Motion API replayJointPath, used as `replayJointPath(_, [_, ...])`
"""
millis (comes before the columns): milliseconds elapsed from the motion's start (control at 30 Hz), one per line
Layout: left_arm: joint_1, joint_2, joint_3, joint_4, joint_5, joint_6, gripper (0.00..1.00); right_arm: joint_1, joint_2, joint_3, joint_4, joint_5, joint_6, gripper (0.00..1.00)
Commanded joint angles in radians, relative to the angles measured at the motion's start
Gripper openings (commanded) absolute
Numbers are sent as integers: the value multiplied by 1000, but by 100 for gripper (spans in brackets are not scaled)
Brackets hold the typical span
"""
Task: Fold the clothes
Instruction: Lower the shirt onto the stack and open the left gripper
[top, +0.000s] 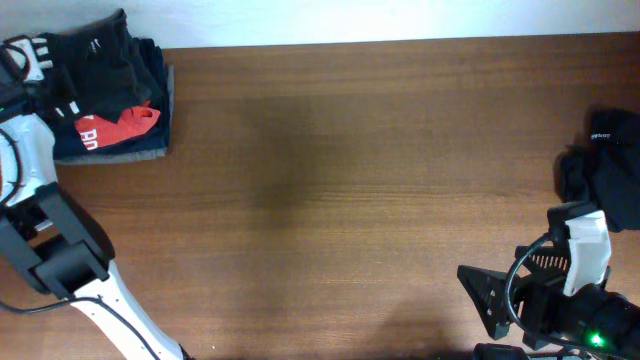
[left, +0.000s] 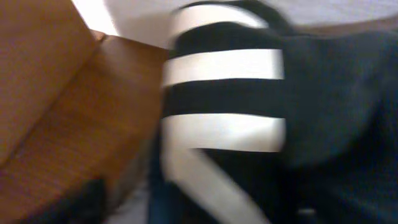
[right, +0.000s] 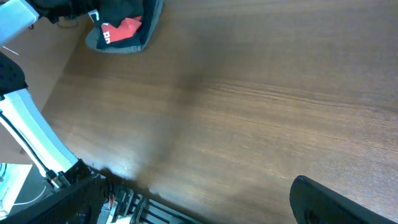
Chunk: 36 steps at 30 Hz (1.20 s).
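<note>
Dark clothes (top: 125, 60) in a left-corner stack; dark heap (top: 615, 170) at right edge

- On my overhead feed, a brown wood-grain table (top: 350, 150) fills nearly the whole frame, its grain running left to right.
- A pale strip (top: 400, 20) lies beyond the far edge; wall or floor, I cannot tell.
- A soft shadow (top: 290, 180) darkens the wood left of centre.
- On my right wrist feed, a sheen (right: 124, 155) of light glances off the tabletop near its edge.
</note>
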Motion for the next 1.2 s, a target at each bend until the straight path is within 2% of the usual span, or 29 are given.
replayJointPath(0, [25, 10, 28, 0, -21, 0, 99, 6, 2, 11, -6, 9, -2, 99])
replayJointPath(333, [42, -100, 29, -34, -21, -5, 99, 6, 2, 10, -6, 9, -2, 99])
replayJointPath(533, [40, -229, 32, -2, -4, -92, 99, 6, 2, 10, -6, 9, -2, 99])
replayJointPath(700, [39, -283, 32, 11, 128, -99, 97, 6, 2, 11, -6, 9, -2, 99])
replayJointPath(833, [32, -273, 32, 28, 193, -98, 17, 6, 2, 10, -6, 9, -2, 99])
replayJointPath(867, [30, -267, 32, 34, 193, -98, 2, 6, 2, 10, -6, 9, -2, 99])
replayJointPath(1167, [-32, -124, 32, 197, 182, -99, 1, 6, 2, 10, -6, 9, -2, 99])
